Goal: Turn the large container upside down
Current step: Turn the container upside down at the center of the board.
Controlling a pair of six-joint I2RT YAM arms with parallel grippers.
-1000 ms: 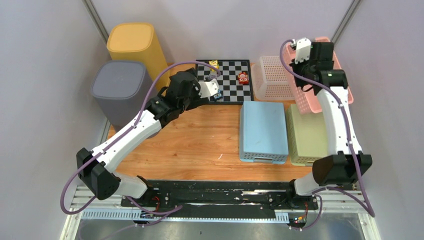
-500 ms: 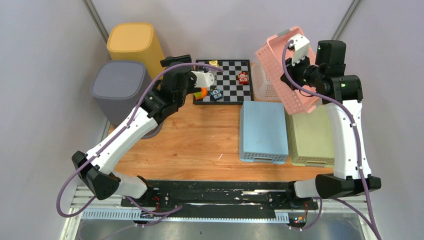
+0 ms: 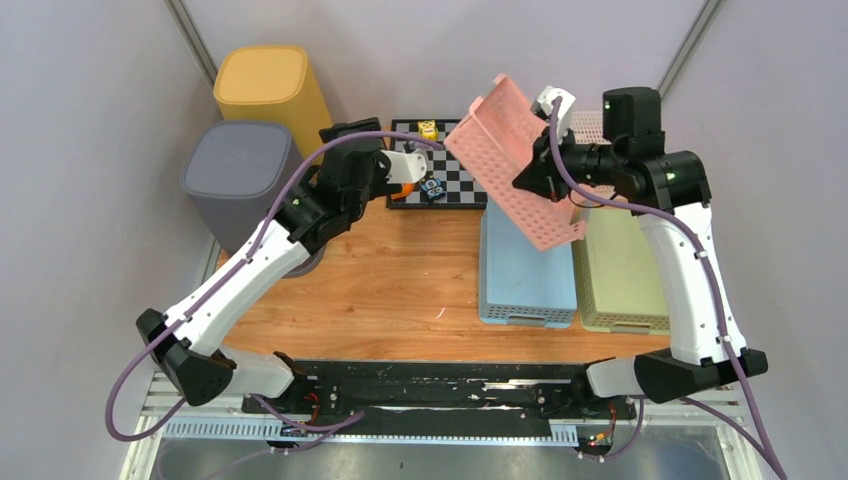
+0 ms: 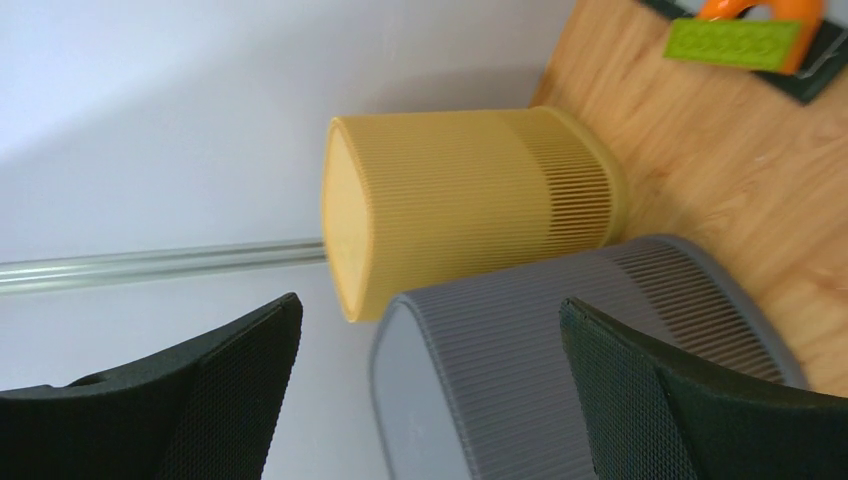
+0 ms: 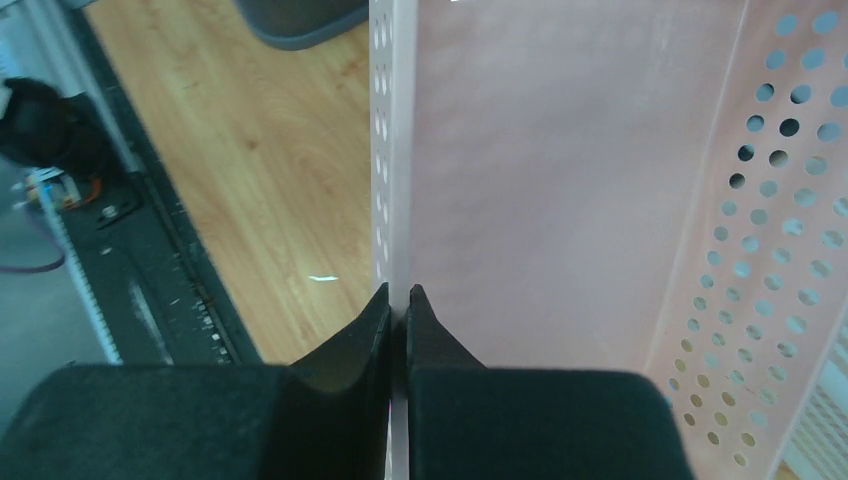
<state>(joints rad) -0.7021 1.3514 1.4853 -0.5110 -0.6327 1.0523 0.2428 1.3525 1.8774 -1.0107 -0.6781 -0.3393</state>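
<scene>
The large container, a pink perforated basket (image 3: 510, 165), hangs tilted steeply in the air over the board's right end and the blue basket. My right gripper (image 3: 532, 180) is shut on its side wall. In the right wrist view the jaws of my right gripper (image 5: 399, 292) pinch the thin rim, with the pink basket's (image 5: 560, 180) smooth inner face to their right. My left gripper (image 3: 338, 150) is open at the back left, aimed at the bins and holding nothing. In its wrist view my left gripper (image 4: 428, 303) frames the grey bin (image 4: 520, 340).
A yellow bin (image 3: 265, 85) and the grey bin (image 3: 240, 170) stand at the back left. Small toys sit on a checkerboard (image 3: 455, 188). A blue basket (image 3: 528, 270) and a green basket (image 3: 615, 270) lie upside down at the right. A white basket (image 3: 590, 125) sits behind.
My right arm has swung the pink basket from the back right toward the middle and tipped it further over. My left gripper has turned toward the bins.
</scene>
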